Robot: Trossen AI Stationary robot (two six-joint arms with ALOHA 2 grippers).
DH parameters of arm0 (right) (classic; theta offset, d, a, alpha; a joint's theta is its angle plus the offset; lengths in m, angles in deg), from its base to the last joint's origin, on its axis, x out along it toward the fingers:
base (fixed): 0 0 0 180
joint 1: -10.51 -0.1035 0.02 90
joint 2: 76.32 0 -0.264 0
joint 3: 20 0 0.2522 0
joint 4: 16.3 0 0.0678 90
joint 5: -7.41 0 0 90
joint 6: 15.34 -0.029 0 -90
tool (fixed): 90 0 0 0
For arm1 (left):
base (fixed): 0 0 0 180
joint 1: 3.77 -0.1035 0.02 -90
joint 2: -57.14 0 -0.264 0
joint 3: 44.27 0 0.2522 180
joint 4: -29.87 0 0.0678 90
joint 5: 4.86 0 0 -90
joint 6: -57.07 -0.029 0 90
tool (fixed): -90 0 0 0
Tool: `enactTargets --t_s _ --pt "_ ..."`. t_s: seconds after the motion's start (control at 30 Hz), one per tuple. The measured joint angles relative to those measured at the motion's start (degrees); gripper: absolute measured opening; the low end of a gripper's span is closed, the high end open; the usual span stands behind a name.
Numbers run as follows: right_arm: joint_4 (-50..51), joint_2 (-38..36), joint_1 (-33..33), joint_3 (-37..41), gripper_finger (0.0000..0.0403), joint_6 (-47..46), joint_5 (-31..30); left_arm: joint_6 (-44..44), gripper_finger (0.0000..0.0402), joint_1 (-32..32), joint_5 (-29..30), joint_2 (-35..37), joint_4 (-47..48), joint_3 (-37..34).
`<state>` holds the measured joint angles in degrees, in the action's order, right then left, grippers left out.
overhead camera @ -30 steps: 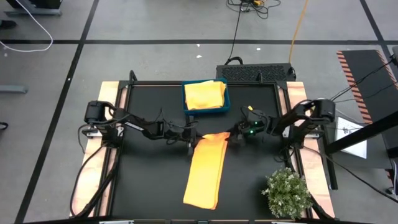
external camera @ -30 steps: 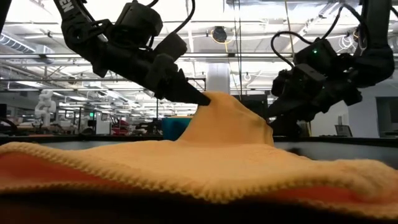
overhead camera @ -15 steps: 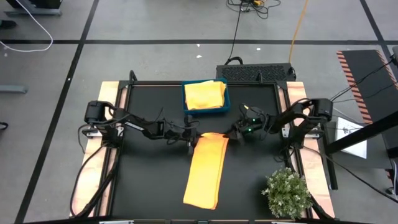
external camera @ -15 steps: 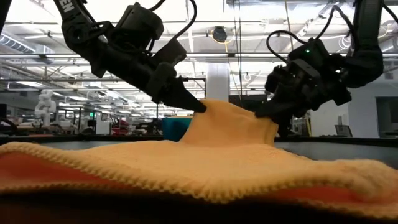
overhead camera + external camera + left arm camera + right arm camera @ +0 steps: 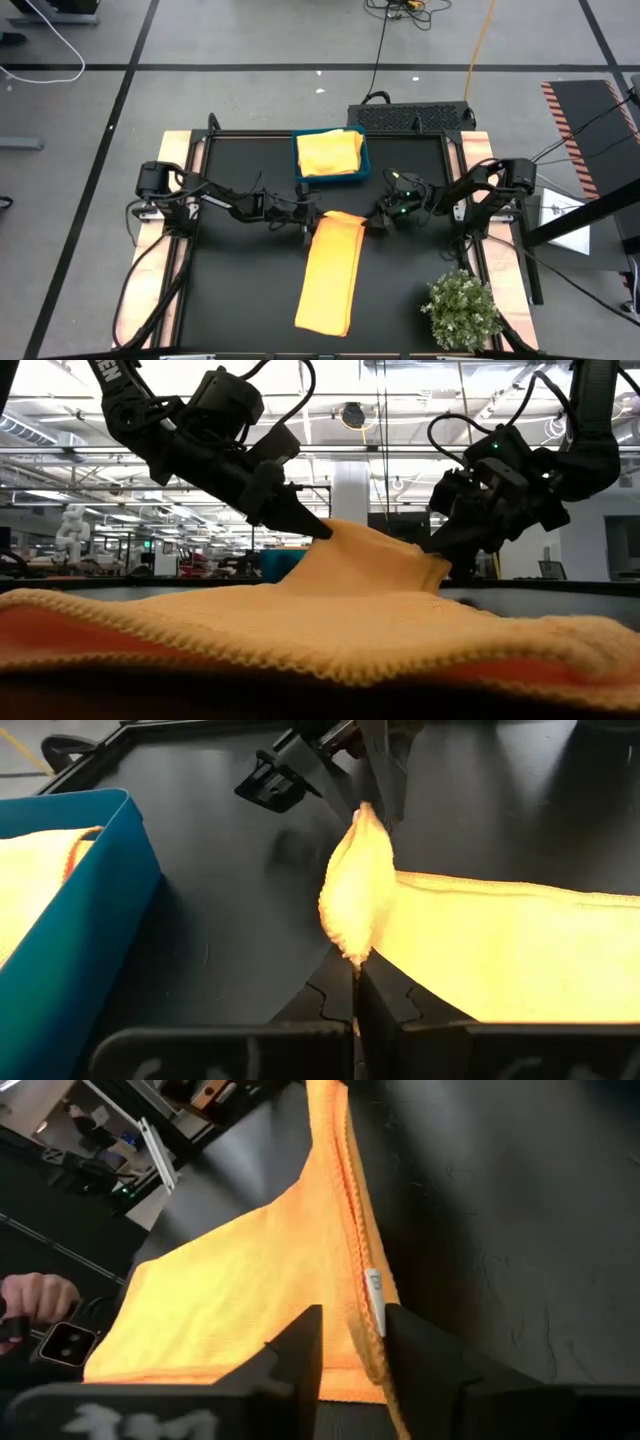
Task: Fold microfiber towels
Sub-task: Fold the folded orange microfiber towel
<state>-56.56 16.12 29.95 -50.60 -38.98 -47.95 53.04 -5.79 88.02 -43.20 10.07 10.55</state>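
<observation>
An orange microfiber towel [image 5: 332,270], folded into a long strip, lies on the black table and runs from the middle toward the near edge. Its far end [image 5: 375,555] is raised into a hump between my two grippers. My left gripper [image 5: 308,222] is shut on the far left corner. My right gripper [image 5: 372,222] is open around the far right corner. A second, yellow-orange towel [image 5: 328,152] lies in the teal tray [image 5: 366,165] at the far middle. My left gripper pinches the strip's far left corner [image 5: 352,935] between its two fingers, coming from the table's left and slanting down. The corner bunches up above the fingertips and is lifted off the table; the rest of the strip lies flat. My right gripper has the far right corner's stitched edge [image 5: 362,1315], where a small white label sits, between its two open fingers. The fingers come from the table's right, slanting down. That corner is raised, and the cloth slopes down from it to the table.
A bushy green plant [image 5: 462,310] stands at the near right corner. The teal tray is just beyond the raised end of the strip. Bare black table lies on both sides of the strip. A person's hand [image 5: 30,1295] shows beyond the table in the right wrist view.
My right gripper, open beside the towel's far right corner a second ago, has moved toward the table's left onto that corner but has not shut on it. The left gripper has kept its hold. The far end stays raised and the strip has not shifted.
</observation>
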Motion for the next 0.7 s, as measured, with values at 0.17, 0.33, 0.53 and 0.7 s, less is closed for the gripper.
enactTargets --t_s 0.17,0.33,0.53,0.7 --pt "1.0 0.0 0.0 0.0 0.0108 1.3 -1.5 0.0 0.0001 -0.1 0.0 0.0 0.0 0.0" --pt "3.1 0.0 0.0 0.0 0.0028 5.3 -1.7 0.1 0.0001 -0.8 -0.1 0.0 -0.1 0.0" --pt "2.5 -2.2 1.3 -1.2 0.0003 6.9 -3.5 0.0 0.0001 -2.3 -0.2 0.0 -0.2 0.0" --pt "9.8 -8.4 1.9 -4.3 0.0002 10.8 -8.5 -0.8 0.0001 -4.0 2.0 2.1 -0.3 0.0"
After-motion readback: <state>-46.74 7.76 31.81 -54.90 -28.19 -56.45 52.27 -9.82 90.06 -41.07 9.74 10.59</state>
